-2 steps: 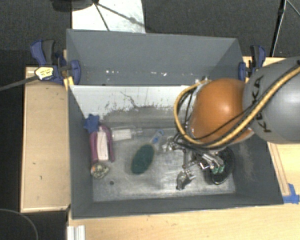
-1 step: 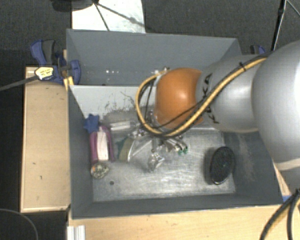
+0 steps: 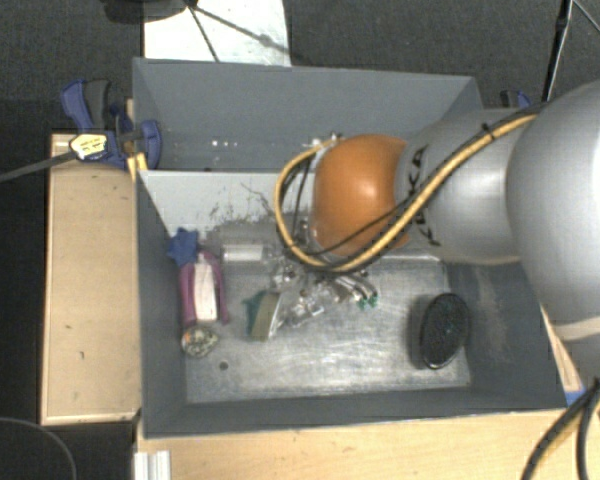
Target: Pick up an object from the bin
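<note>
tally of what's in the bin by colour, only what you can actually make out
Blue: 1, blue piece
Purple and white: 1, tube
White: 1, small cylinder
Green and tan: 1, wedge
Speckled: 1, little ball
Black: 1, oval disc
Total: 6. The jumbled bits by the gripper can't be counted.

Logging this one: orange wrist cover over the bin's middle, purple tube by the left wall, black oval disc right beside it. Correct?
One thing is off. The camera view shows the black oval disc on the right of the bin floor, well apart from the purple tube, which does lie by the left wall. The orange wrist cover is over the middle.
</note>
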{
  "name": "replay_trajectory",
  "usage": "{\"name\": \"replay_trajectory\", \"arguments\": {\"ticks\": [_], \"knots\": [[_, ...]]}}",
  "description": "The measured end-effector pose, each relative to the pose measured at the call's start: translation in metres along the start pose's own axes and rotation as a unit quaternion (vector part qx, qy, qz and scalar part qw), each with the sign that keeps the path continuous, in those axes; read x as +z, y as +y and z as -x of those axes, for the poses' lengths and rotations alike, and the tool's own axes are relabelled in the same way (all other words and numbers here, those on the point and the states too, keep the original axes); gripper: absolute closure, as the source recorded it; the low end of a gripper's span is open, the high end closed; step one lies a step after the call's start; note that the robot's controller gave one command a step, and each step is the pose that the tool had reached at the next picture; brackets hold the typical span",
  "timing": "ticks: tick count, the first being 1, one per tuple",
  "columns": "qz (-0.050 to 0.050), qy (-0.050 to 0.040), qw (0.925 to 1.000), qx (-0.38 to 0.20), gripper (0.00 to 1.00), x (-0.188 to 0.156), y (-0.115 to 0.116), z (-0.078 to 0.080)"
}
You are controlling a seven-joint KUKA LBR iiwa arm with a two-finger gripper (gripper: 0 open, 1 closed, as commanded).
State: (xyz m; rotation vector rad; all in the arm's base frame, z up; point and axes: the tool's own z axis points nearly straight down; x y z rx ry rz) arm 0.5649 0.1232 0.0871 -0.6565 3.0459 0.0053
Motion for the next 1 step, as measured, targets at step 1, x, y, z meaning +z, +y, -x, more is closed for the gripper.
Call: {"name": "replay_trajectory", "arguments": {"ticks": [1], "knots": [[0.000, 0.0078, 0.9996, -0.027, 1.00, -0.1134, 0.0035, 0.0001]]}}
